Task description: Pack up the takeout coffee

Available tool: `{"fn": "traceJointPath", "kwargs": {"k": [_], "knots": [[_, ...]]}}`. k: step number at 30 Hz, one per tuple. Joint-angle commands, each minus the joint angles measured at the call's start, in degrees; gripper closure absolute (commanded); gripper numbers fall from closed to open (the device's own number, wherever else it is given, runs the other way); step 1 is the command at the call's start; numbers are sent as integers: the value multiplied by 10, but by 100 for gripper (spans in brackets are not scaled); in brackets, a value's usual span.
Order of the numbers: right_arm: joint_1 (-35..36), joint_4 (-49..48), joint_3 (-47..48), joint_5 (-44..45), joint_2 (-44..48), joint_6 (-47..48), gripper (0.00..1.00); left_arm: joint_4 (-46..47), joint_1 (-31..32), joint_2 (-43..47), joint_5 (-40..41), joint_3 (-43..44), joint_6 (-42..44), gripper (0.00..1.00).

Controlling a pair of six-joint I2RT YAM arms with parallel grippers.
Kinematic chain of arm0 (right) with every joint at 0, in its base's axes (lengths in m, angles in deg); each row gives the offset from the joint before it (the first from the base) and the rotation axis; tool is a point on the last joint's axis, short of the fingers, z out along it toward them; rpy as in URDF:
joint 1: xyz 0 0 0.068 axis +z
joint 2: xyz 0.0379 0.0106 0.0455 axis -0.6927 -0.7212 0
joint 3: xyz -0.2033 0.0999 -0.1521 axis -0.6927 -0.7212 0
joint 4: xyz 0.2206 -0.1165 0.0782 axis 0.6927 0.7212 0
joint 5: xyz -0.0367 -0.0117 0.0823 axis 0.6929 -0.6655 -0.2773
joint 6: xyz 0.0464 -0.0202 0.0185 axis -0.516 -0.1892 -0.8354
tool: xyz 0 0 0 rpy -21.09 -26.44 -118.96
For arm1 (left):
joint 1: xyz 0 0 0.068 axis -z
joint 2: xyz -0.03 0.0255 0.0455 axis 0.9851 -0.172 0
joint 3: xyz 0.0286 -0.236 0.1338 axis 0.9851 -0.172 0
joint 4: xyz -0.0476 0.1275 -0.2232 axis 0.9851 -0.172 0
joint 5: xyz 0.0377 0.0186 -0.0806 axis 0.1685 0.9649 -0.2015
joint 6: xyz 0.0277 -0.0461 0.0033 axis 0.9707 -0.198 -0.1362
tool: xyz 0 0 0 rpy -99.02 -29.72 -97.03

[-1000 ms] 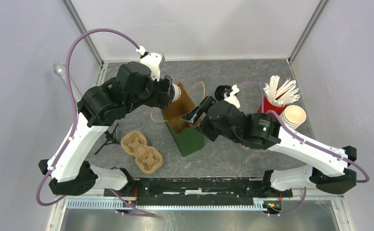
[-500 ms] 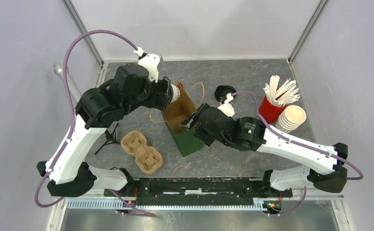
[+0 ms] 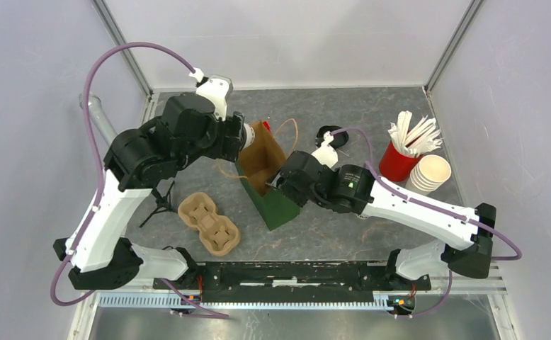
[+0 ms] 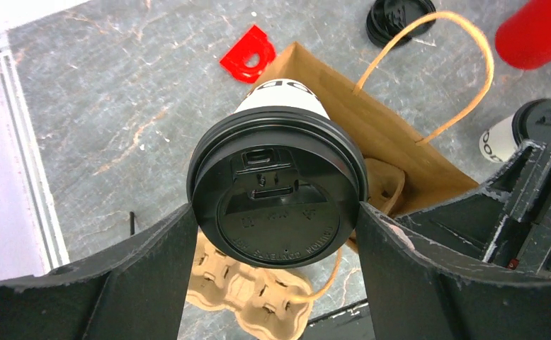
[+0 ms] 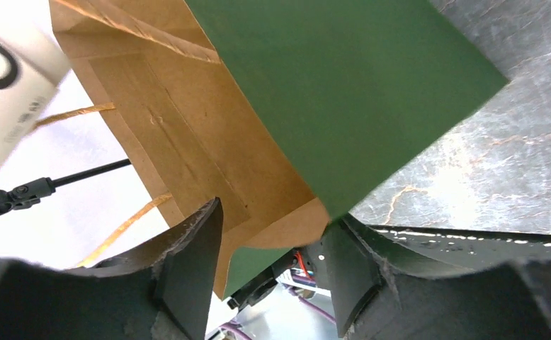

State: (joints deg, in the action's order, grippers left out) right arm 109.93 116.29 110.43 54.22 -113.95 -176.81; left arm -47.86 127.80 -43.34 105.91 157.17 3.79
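Bag rim (image 5: pixel 297 212) lies inside right end effector (image 5: pixel 273 216), lidded cup (image 4: pixel 276 191) just beside.

From my feed I see a mottled dark-grey desk (image 3: pixel 379 117), pale scratches veining it, filling mid-frame; a plain pale-lilac back wall (image 3: pixel 287 35) along the top; matching side walls (image 3: pixel 25 106) at left and right; slanting metal posts (image 3: pixel 120 46) in the upper corners; a black rail (image 3: pixel 294 273) along the bottom; light even and soft.
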Motion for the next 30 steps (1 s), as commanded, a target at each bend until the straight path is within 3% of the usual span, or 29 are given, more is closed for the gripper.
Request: {"fn": "traceJointPath", "kwargs": {"k": [1,5,12,18,20,21,25,28,30], "knots": [[-2,43,38,44,11,53,48,-21,-2,-4,46,63,39,46],[-7,52,41,64,19,91,66,-25,-3,-4,33,83,30,46],[-29,44,92,83,6,269,74,-19,-4,-9,-29,151,3,47],[-37,-4,104,104,11,434,89,-18,-5,-25,-35,173,15,47],[-42,15,101,116,17,432,92,-15,-6,-30,-39,182,19,47],[-44,21,99,116,22,423,92,-15,-6,-33,-39,188,22,47],[-44,51,125,80,33,323,69,-13,-9,-46,-22,206,50,48],[-44,159,182,54,6,229,56,-3,-9,-44,-16,192,60,48],[-44,179,181,27,4,195,51,3,-9,-39,-25,171,57,48]]}}
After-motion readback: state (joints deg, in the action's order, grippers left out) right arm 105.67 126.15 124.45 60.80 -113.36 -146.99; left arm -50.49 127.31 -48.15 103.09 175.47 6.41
